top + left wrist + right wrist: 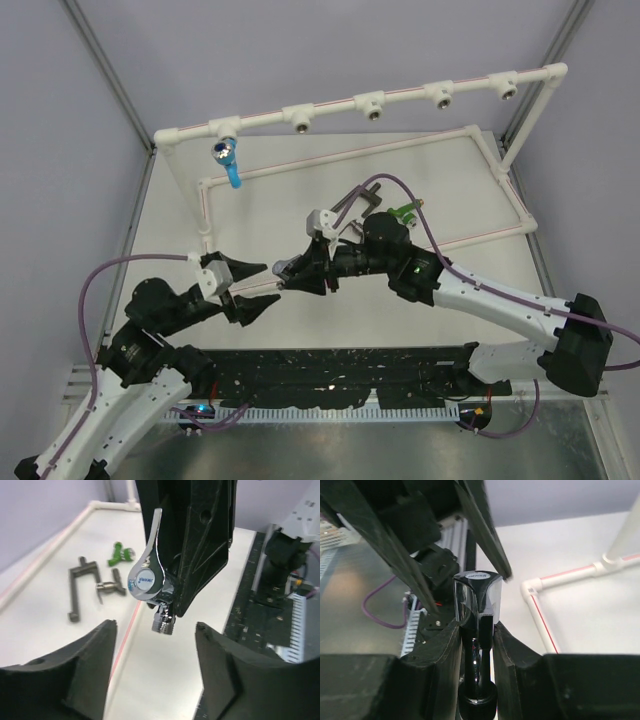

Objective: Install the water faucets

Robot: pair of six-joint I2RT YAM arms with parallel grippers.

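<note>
while the white worktop [300, 200] spreads under both arms, the white pipe frame [330, 103] stands along its far side, well beyond both grippers. the right gripper [476, 630] is clenched on the chrome faucet [147, 580], its two fingers pressed to either side of the faucet's body. in the left wrist view the tap's threaded end hangs down past the fingertips. the left gripper [155, 630] stands released, its fingers [90, 655] spread to either side of that threaded end and just below it, touching nothing. past the right gripper, a dark brown-grey faucet [77, 590], a green faucet [120, 554] and a smaller grey faucet [111, 587] lie near one another on the worktop. far from both grippers, a blue faucet [227, 155] hangs from the frame's leftmost socket.
</note>
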